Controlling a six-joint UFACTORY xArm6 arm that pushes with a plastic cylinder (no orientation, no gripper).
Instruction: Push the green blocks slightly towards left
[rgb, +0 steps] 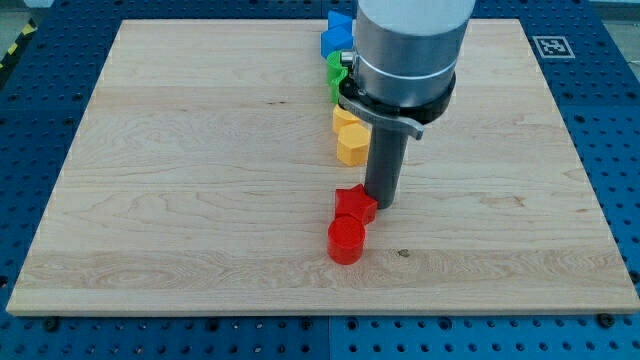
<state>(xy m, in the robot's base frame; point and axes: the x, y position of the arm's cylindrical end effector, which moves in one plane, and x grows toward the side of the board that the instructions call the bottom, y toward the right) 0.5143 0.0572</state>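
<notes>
Nearest the view's bottom sits a red cylinder on the wooden board, and touching it just above is a red star-shaped block. My tip rests on the board at the star's right edge, touching it or very nearly so; this rod carries no claw, so nothing on it opens, closes or grips. Farther up, to the tip's upper left, two yellow blocks lie stacked along the same line: a yellow hexagon-like block and a second yellow block partly hidden by the arm. Beyond them the green blocks peek out from behind the arm's grey body, their shapes unclear. Farthest, at the board's top edge, are the blue blocks.
</notes>
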